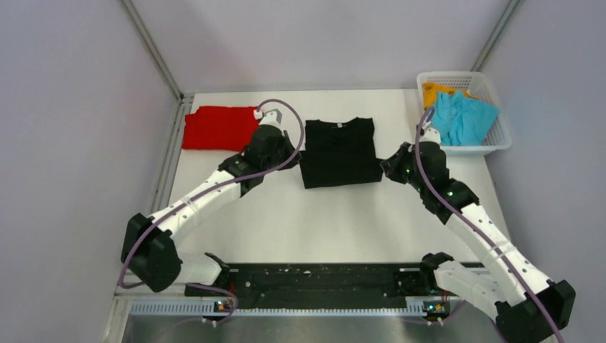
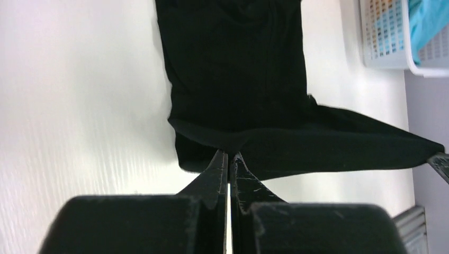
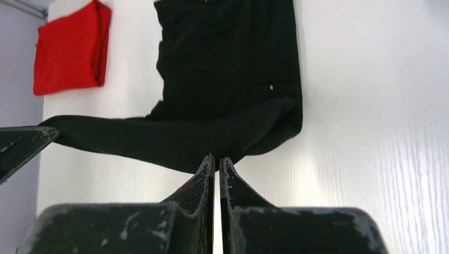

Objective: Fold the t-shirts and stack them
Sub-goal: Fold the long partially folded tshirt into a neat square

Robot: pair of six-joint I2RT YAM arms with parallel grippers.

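Note:
A black t-shirt point(image 1: 338, 151) lies on the white table point(image 1: 314, 221) at mid-back, collar at the far side, its near hem lifted. My left gripper point(image 1: 294, 146) is shut on the hem's left corner point(image 2: 222, 145). My right gripper point(image 1: 389, 168) is shut on the hem's right corner point(image 3: 249, 140). Between the two corners the hem hangs stretched a little above the table. A folded red t-shirt point(image 1: 218, 127) lies at the back left and shows in the right wrist view point(image 3: 71, 47). Cyan point(image 1: 463, 118) and orange point(image 1: 437, 91) garments sit in the basket.
A white plastic basket point(image 1: 500, 136) stands at the table's back right corner, also in the left wrist view point(image 2: 384, 45). Grey walls and a metal frame post point(image 1: 154, 53) enclose the back. A black rail point(image 1: 321, 282) runs between the arm bases along the near edge.

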